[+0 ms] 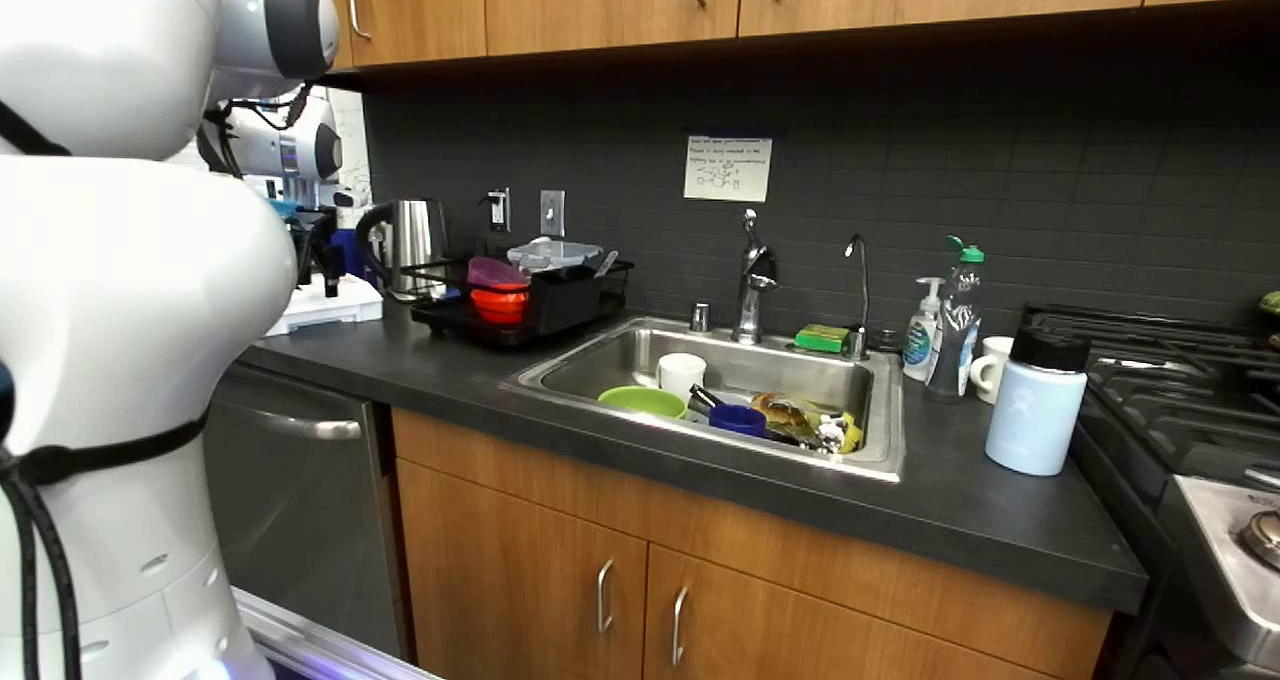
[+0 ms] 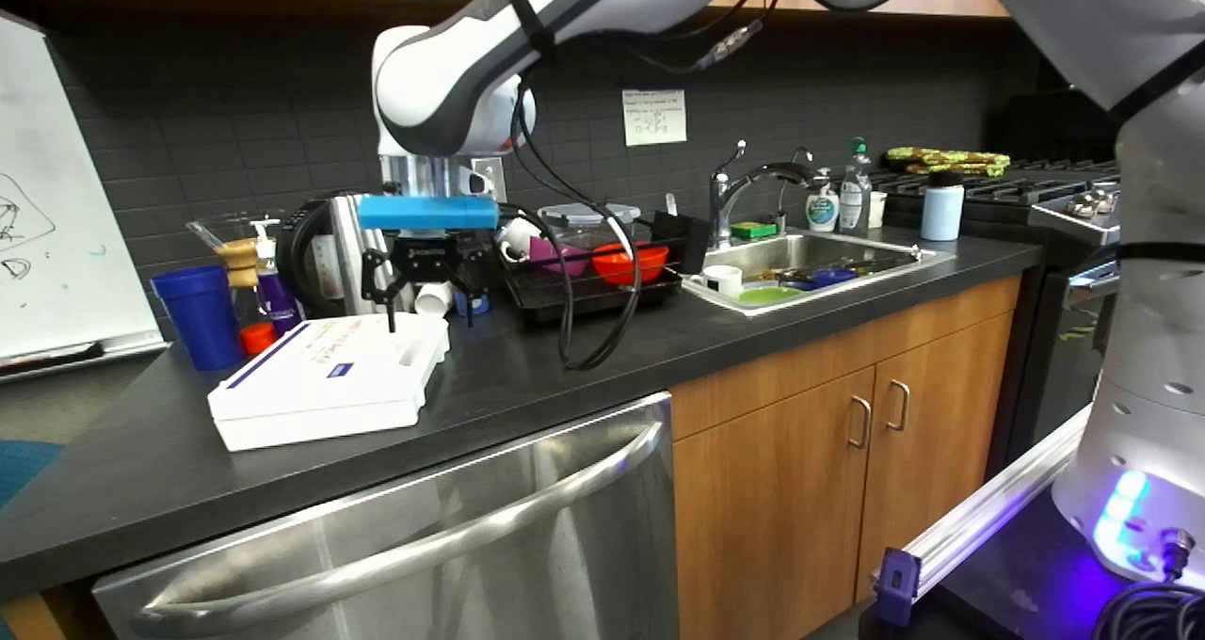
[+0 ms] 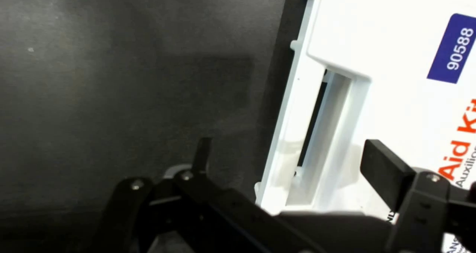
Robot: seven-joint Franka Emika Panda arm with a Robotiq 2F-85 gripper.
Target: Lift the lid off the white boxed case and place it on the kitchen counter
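Note:
The white boxed case (image 2: 315, 424) lies flat on the dark kitchen counter (image 2: 527, 367). Its lid (image 2: 320, 358) is on top, with print and a blue label; the lid also shows in the wrist view (image 3: 394, 37). A handle slot runs along the case's edge. My gripper (image 2: 430, 320) is open and empty above that edge, fingers pointing down. In the wrist view my gripper (image 3: 284, 149) has one finger over the lid and the other over the counter beyond the handle. I cannot tell whether a fingertip touches the lid. In an exterior view the case (image 1: 345, 305) is partly hidden by the arm.
A steel kettle (image 2: 353, 254), a white cup (image 2: 434, 298) and a black dish rack (image 2: 602, 287) stand behind and beside the gripper. A blue cup (image 2: 198, 315) and a purple bottle (image 2: 276, 296) stand behind the case. The sink (image 2: 753, 309) lies further along.

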